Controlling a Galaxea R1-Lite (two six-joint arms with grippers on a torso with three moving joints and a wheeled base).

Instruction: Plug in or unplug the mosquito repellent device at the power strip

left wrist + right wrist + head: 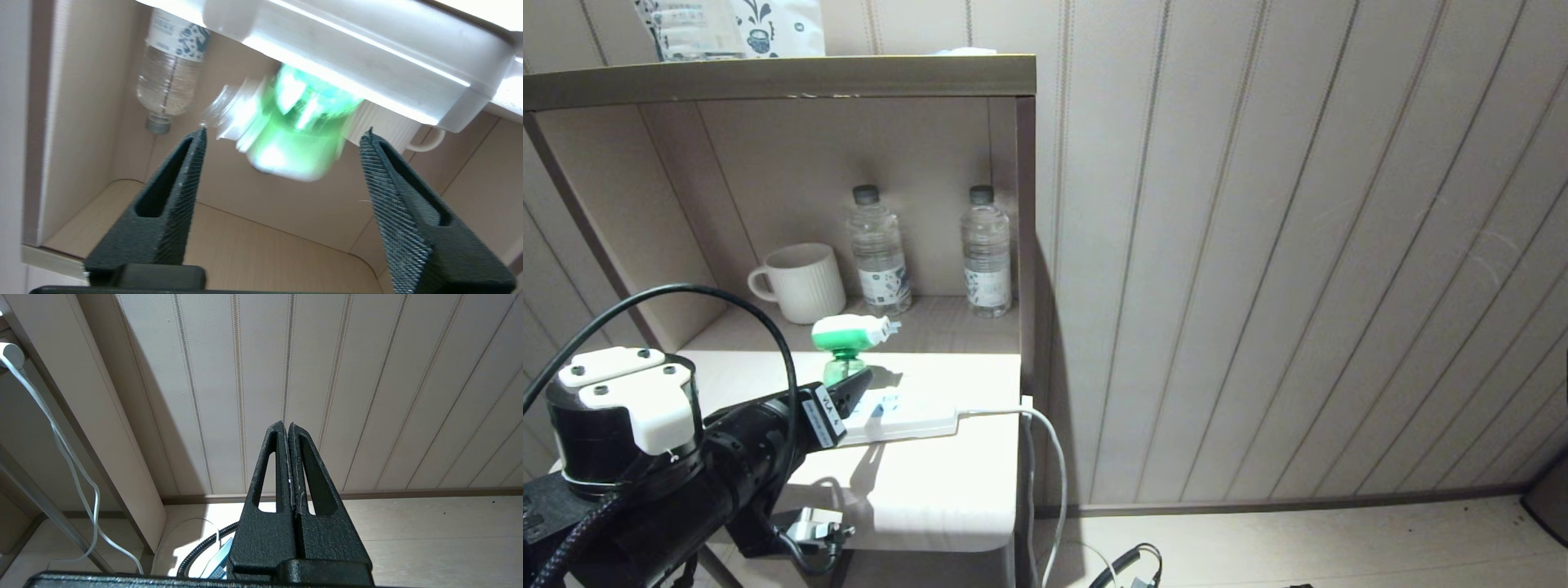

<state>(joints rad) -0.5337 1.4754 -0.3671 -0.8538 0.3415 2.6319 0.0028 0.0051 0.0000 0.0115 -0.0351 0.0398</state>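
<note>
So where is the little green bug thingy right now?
In the head view, the mosquito repellent device stands on the shelf just behind the power strip, in front of the white mug, with the left tool open beside it.

Mug, bottles behind device.

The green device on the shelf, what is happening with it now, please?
The robot's left claw is open, with its fingers on either side of the mosquito repellent device but not gripping it. The device stands upright on the shelf just behind the power strip, its prongs pointing sideways, so it is not plugged in. Two water bottles and a white mug stand further back. The right claw is shut and parked away from the shelf.
</note>
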